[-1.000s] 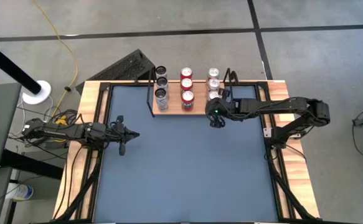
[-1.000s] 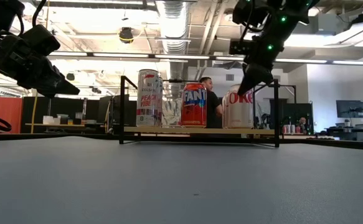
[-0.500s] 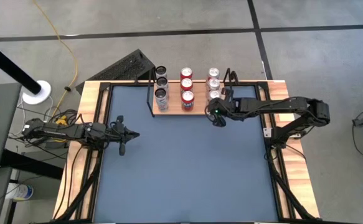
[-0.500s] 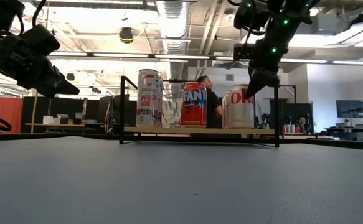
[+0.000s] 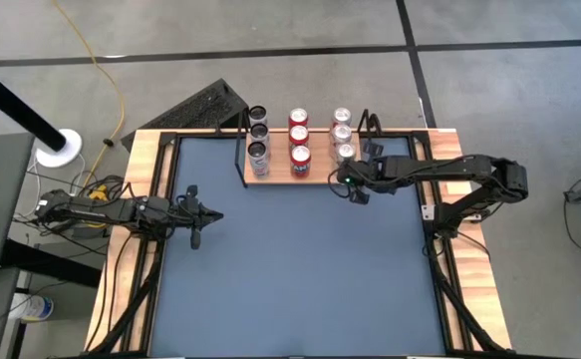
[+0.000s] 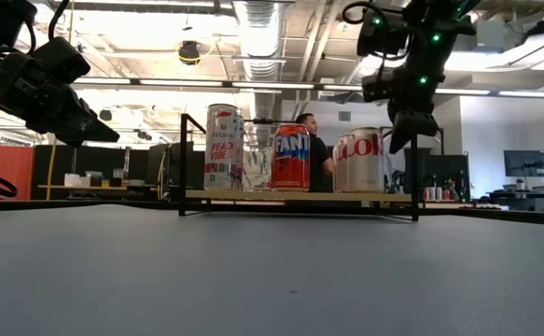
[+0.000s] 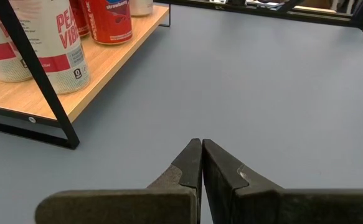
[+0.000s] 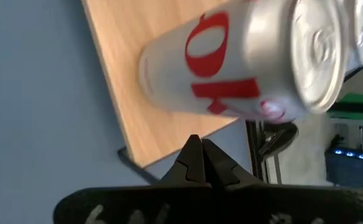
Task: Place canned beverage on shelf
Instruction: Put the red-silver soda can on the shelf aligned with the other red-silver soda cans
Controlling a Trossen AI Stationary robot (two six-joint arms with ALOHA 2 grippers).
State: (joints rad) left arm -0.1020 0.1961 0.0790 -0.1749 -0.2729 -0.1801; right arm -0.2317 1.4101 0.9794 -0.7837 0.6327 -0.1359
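The blue table (image 5: 290, 269) spread beneath me. The shelf (image 5: 300, 172) stood just beyond my right gripper (image 5: 356, 193), its board carrying three rows of cans. Nearest my pinched-together, empty fingers (image 8: 200, 163) stood the silver can (image 8: 243, 68) with red lettering, upright on the shelf's end, apart from me. My left gripper (image 5: 195, 239) waited far off, likewise closed and empty.

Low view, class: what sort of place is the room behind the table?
Probably an open-plan lab or workshop: exposed silver ceiling duct, long strip lights, and a person among desks with dark monitors.
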